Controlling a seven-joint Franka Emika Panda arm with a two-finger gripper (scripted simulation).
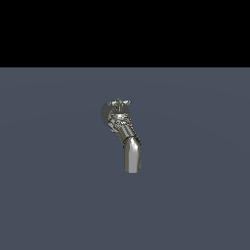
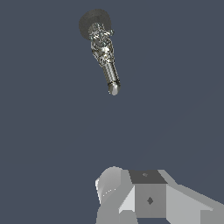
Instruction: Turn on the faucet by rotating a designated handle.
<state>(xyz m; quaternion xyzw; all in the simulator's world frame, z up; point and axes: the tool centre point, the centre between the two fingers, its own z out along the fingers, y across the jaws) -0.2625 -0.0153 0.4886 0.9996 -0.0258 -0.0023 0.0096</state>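
A chrome faucet lies on the grey-blue floor in the middle of the exterior view. Its small cross-shaped handle sits at the far end, above a round base, and its spout points toward the camera. In the wrist view the faucet is far off, with the spout tip nearest to me. My gripper shows only as grey blocks at the picture's edge, well apart from the faucet and holding nothing. The jaws' gap is not visible. The arm does not show in the exterior view.
The grey-blue floor spreads flat around the faucet on all sides. A black band fills the far background in the exterior view.
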